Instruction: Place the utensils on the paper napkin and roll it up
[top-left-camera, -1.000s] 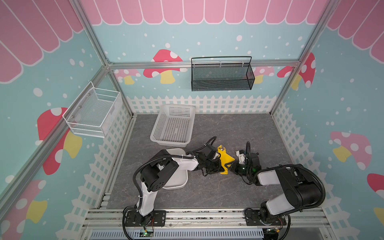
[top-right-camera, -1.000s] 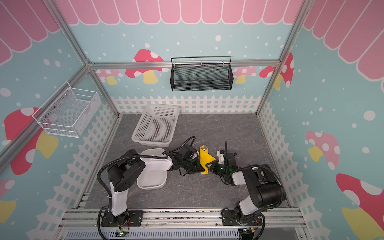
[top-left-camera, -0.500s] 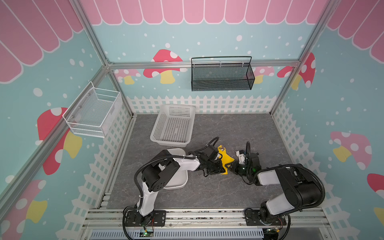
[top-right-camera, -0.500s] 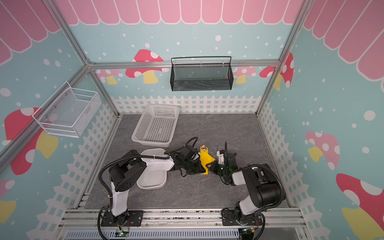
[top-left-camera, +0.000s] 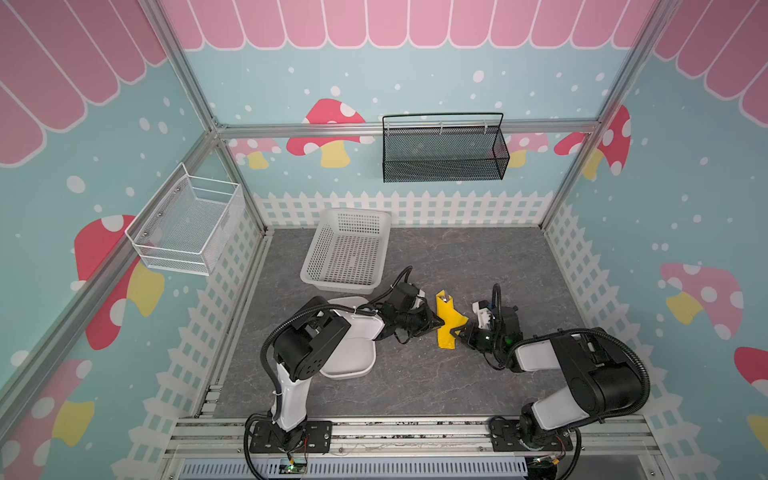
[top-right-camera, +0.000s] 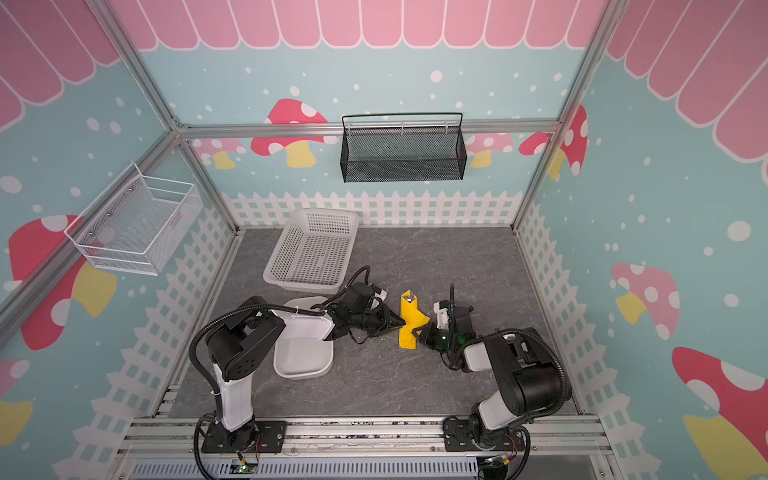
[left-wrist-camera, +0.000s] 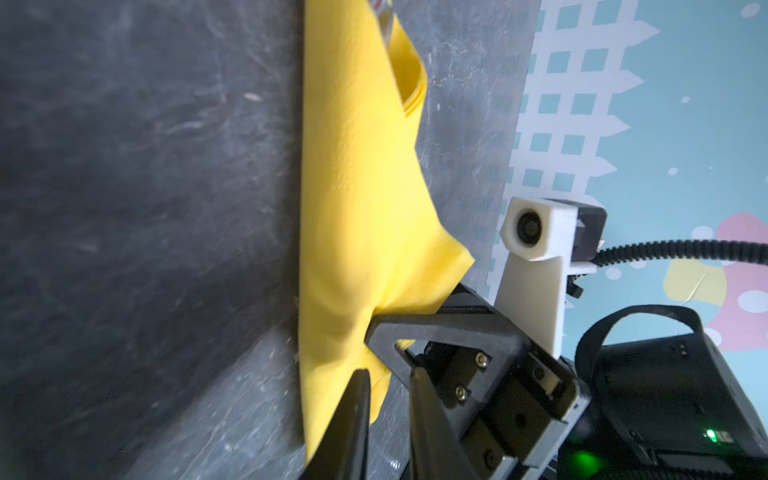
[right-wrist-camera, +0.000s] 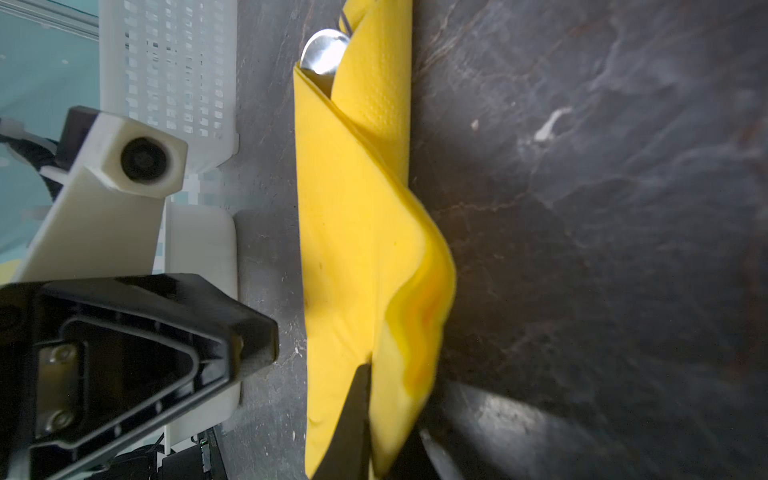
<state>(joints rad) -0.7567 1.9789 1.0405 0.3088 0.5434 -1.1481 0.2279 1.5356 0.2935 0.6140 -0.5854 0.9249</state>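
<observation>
Closing again after loosening, my left pincer (left-wrist-camera: 388, 376) now stands slightly parted, just clear of the thin bright yellow paper napkin (top-left-camera: 446, 318), while my right pincer (top-left-camera: 458, 332) has clenched on its loose flap. That napkin lies half-wrapped on the dark grey stone-look tabletop (top-left-camera: 415, 386) between my pincers, the slim shiny silver metal utensils (right-wrist-camera: 324, 50) tucked inside, one spoon bowl peeking out. Rolling is in hand, I judge: next I must draw the flap over the bundle without tearing it.
</observation>
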